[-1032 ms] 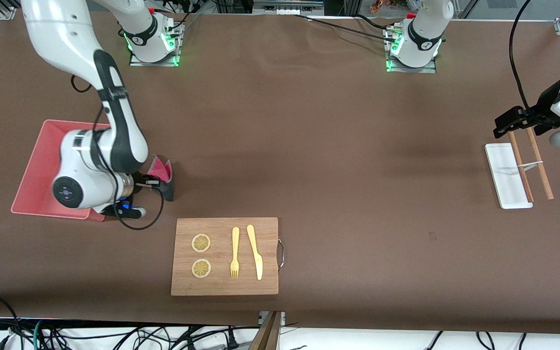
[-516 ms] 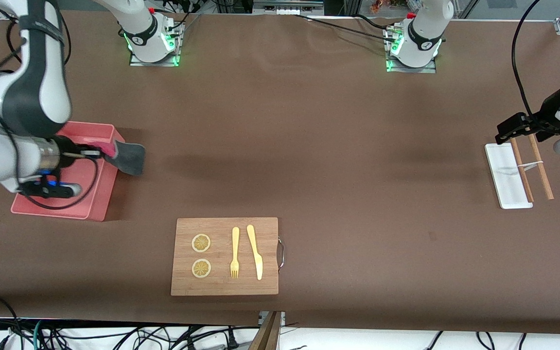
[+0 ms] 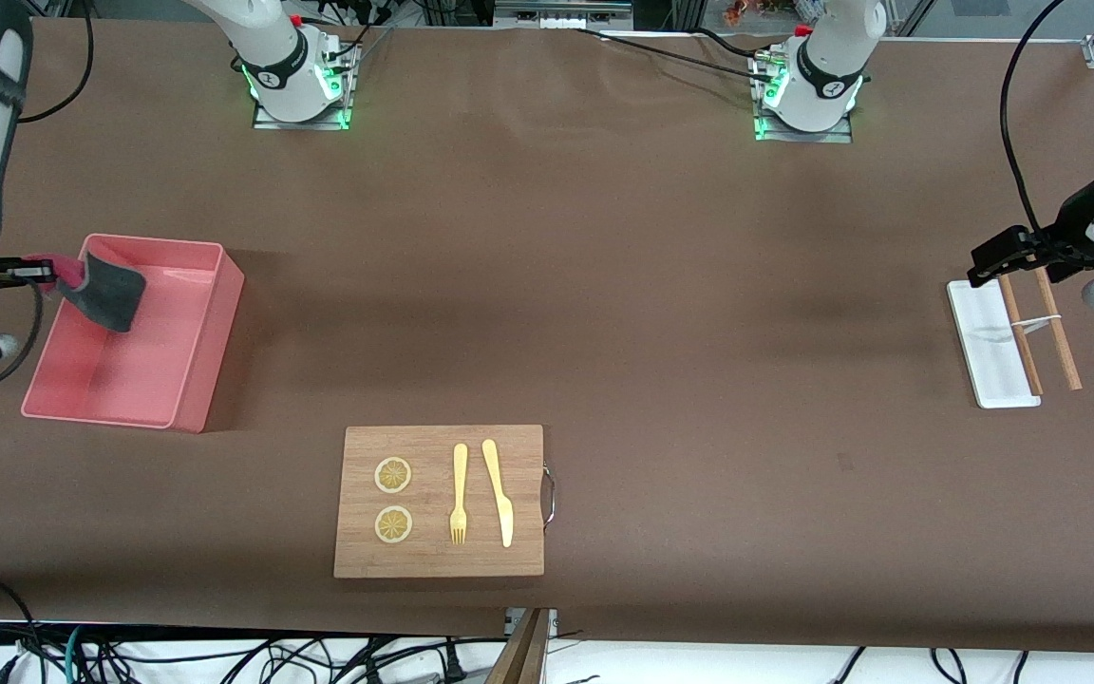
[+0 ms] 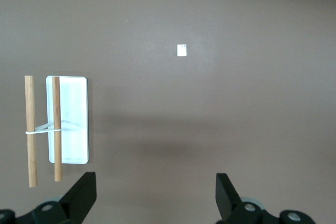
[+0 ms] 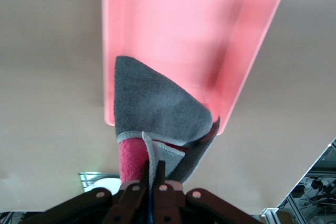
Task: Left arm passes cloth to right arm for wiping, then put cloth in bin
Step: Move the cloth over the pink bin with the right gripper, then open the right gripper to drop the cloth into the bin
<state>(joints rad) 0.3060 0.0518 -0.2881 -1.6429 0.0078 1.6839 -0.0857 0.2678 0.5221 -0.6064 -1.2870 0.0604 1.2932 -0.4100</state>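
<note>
The cloth (image 3: 112, 292) hangs dark grey side out, with a bit of magenta at the pinched edge. My right gripper (image 3: 51, 272) is shut on that edge and holds it over the corner of the pink bin (image 3: 216, 328) farthest from the front camera, at the right arm's end of the table. In the right wrist view the cloth (image 5: 153, 103) droops from the right gripper (image 5: 155, 170) above the bin's floor (image 5: 194, 24). My left gripper (image 3: 995, 258) waits open and empty over the table at the left arm's end; its fingers (image 4: 80, 196) stand wide apart around the left gripper's gap (image 4: 155, 199).
A wooden board (image 3: 438, 560) near the front edge carries two lemon slices (image 3: 392, 475), a fork (image 3: 459, 494) and a knife (image 3: 499, 492). A flat white tray (image 3: 984, 351) with two banded wooden sticks (image 3: 1058, 323) lies under the left gripper; the same tray (image 4: 73, 124) appears in the left wrist view.
My right arm has swung toward its end of the table and carried the cloth from beside the bin to over it. The left arm has barely shifted.
</note>
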